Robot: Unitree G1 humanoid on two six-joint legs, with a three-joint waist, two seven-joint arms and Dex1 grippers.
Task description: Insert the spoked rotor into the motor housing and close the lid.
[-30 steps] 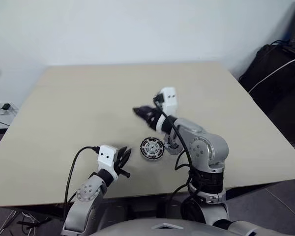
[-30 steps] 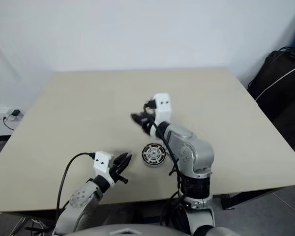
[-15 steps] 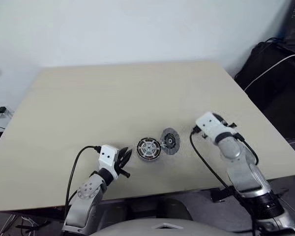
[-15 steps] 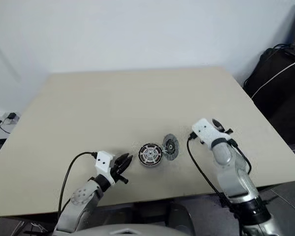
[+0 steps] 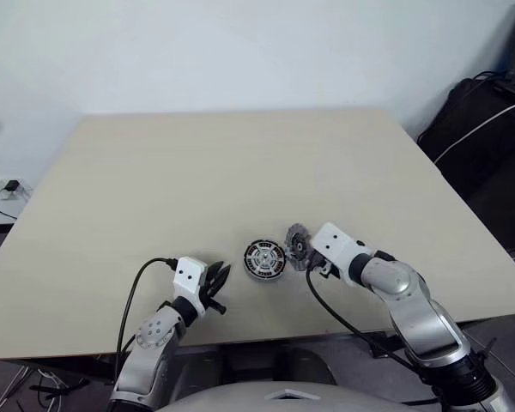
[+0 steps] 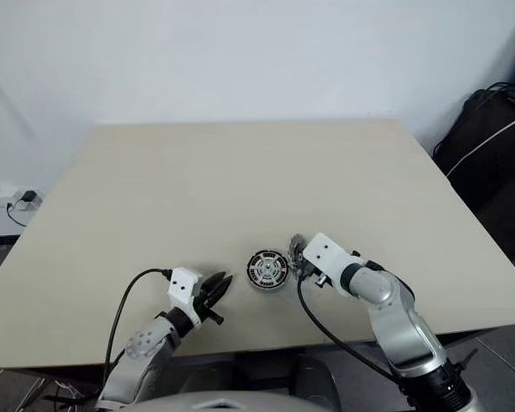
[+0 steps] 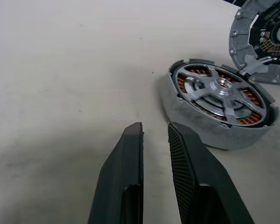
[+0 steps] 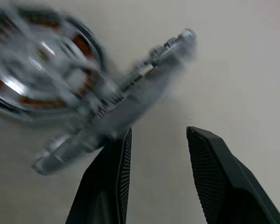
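left hand (image 7: 155, 133): parked low at your near edge of the counter (image 5: 154, 172), fingers nearly together with just a slit between them, holding nothing. No real change here.
right hand (image 8: 156, 140): this is what changed. A second ago it was up over the parts, now it's swung out, come back down and sits right at the lid (image 5: 298, 243), fingers partly open, nothing gripped yet.
what that means: looks like you're tipping the lid over with open fingers, so closing it is probably next.
motor housing (image 5: 265, 259): just ahead of the left hand, flat on the counter, copper windings showing.
spoked rotor (image 7: 221, 88): already seated in the housing, silver spokes, hub centred.
lid: tilted up on edge, leaning on the housing's side toward the right hand.
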